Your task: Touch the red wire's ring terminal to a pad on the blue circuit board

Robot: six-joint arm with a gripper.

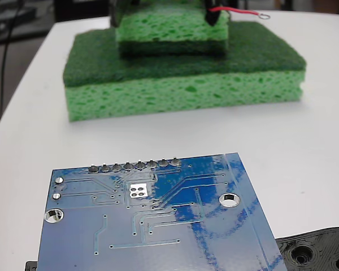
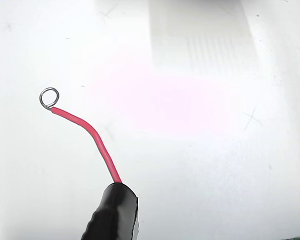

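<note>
**Ring terminal far from the board: approach not yet begun**

White worktop point(image 1: 322, 135) fills both views, its surface marked only by faint scuffs and a pale pink glare in the wrist view.

At the top edge of the fixed view, the short, thin red-insulated wire point(image 1: 233, 10) is seen jutting to the right, tipped by the tiny silver ring terminal point(image 1: 264, 16). In the wrist view the same slightly curved red wire point(image 2: 92, 137) is seen rising out of a black sleeve point(image 2: 112, 212) and bending to the left, with the ring terminal point(image 2: 48, 97) at its end held above bare white worktop; no board is seen beneath it. The end effector is mostly cut off by the top of the fixed view, with only dark parts visible there; whether its fingers are spread or pressed together cannot be told, though the wire is evidently carried by it through the black sleeve.

Below and around the wire's root in the fixed view, two stacked green sponges point(image 1: 183, 79) are seen, the lower with its darker scouring side on top, the smaller upper one with its own underneath. Well apart from these, in the near foreground, the glossy blue square circuit board point(image 1: 158, 226) is laid flat, with thin traces, a row of silver solder joints point(image 1: 134, 166) along its far edge and round mounting holes. A black plastic part with holes point(image 1: 319, 251) lies just beside its right corner.

The step in hand is judged to be the start of the approach, with no contact made. The next move calls for the ring to be carried across the sponges toward the board, lowered gently, and steered onto one silver pad rather than onto bare blue lacquer or a hole.
</note>
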